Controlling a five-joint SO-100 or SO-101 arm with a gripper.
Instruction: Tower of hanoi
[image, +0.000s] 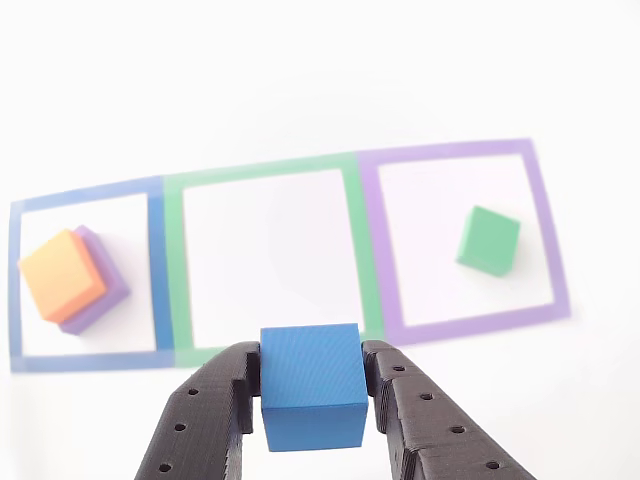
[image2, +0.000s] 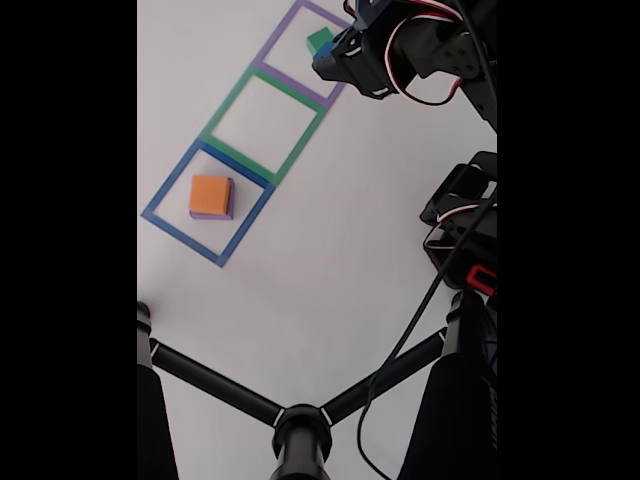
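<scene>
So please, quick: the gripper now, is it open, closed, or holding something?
Gripper: closed on the blue block, held between both fingers above the table.

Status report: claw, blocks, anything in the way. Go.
Claw shut on blue block, held above the mat. Orange block stacked on purple block in blue square; green block alone in purple square. Green square bare, nothing in the way.
</scene>
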